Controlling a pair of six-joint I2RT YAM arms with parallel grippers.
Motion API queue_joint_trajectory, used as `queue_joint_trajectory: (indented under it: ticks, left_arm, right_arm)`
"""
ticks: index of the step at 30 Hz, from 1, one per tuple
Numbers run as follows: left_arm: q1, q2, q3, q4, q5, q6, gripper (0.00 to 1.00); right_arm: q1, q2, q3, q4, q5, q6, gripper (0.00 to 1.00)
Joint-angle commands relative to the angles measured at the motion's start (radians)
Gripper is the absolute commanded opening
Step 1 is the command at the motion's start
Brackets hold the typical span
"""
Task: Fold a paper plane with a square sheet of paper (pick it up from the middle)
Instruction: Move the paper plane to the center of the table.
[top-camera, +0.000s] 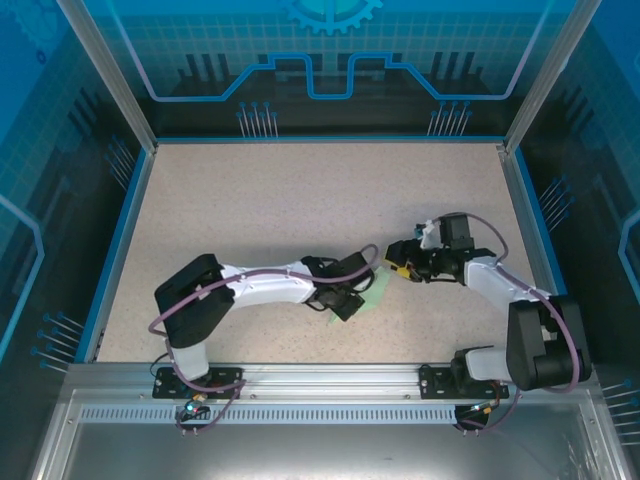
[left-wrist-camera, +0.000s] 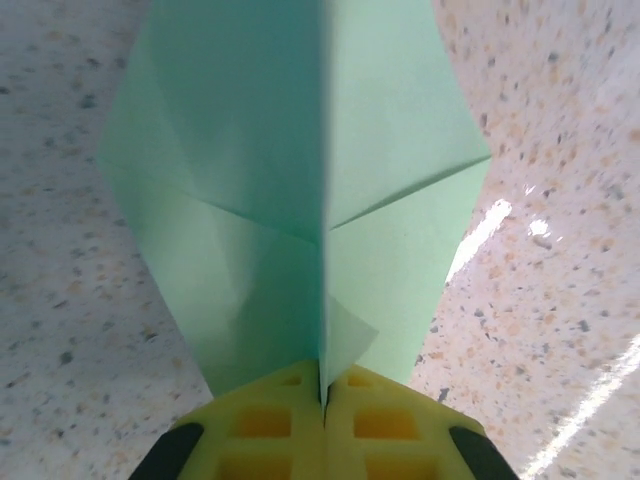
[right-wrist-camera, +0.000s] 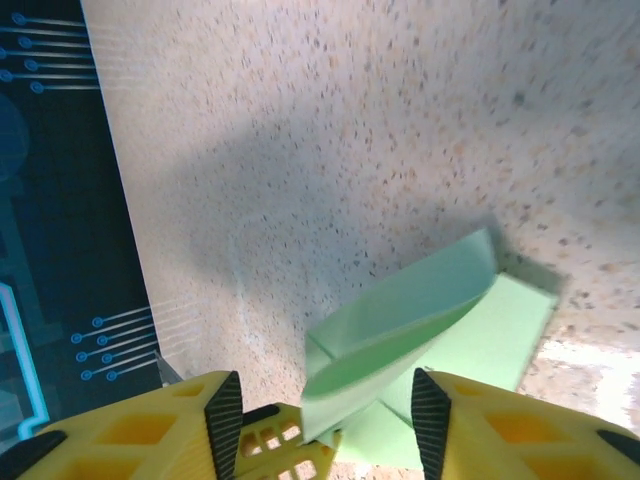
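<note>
The pale green sheet of paper (left-wrist-camera: 300, 150) is folded along a centre crease, with triangular flaps and two halves that splay apart. My left gripper (left-wrist-camera: 323, 395) is shut on its crease at the near end, the yellow fingertips pressed together on the paper. From above, the paper (top-camera: 376, 292) sits at the table's middle, just right of my left gripper (top-camera: 345, 300). My right gripper (top-camera: 398, 262) hovers close on the paper's far right side. Its jaws (right-wrist-camera: 320, 410) stand open, with the bowed paper (right-wrist-camera: 430, 300) reaching between them and the left gripper's fingertips (right-wrist-camera: 270, 450) below.
The speckled tabletop (top-camera: 300, 200) stretches wide behind both arms. A blue-edged rail and dark walls (top-camera: 130, 200) bound the left, right and back sides. The arm bases stand on the metal front edge (top-camera: 320, 385).
</note>
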Motion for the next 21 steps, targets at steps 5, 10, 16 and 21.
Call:
queue_joint_trajectory:
  ticks: [5,10,16,21]
  left_arm:
    - [0.124,-0.175,-0.099,0.095,0.165,-0.173,0.0]
    - [0.191,-0.171,-0.129,0.083,0.076,-0.267,0.0]
    - [0.216,-0.102,-0.146,0.101,-0.004,-0.329,0.0]
    - [0.216,-0.054,-0.137,0.105,-0.034,-0.345,0.0]
  right_arm:
    - [-0.056,-0.045,0.083,-0.147,-0.024,-0.121,0.54]
    - [-0.055,-0.037,0.096,-0.133,-0.036,-0.122,0.55]
    - [-0.033,-0.021,0.083,-0.111,-0.032,-0.116,0.55]
    - [-0.03,-0.017,0.077,-0.104,-0.027,-0.118,0.55]
